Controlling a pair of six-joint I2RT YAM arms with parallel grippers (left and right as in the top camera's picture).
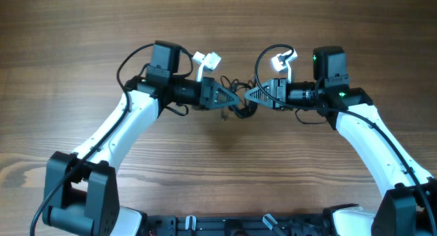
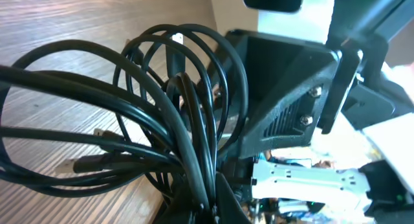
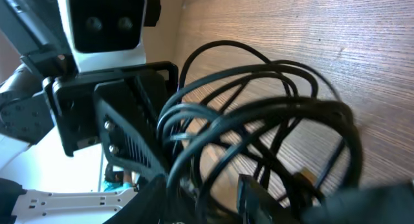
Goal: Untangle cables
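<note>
The cables (image 1: 237, 108) are a knot of thin black loops hanging between my two grippers at the middle of the table. In the left wrist view the cables (image 2: 162, 120) fan out in several loops from my left gripper (image 2: 210, 193), which is shut on the bundle. A small plug end (image 2: 84, 164) lies low near the wood. My right gripper (image 3: 200, 193) faces the left one, its jaws apart, with cable strands (image 3: 259, 114) running between its fingers. In the overhead view the left gripper (image 1: 237, 96) and right gripper (image 1: 248, 96) nearly meet tip to tip.
The wooden table (image 1: 218, 31) spreads out on all sides of the knot. Both white arms reach in from the front corners, where dark bases (image 1: 75, 202) stand. Thicker black arm wires (image 1: 263, 59) arch above the wrists.
</note>
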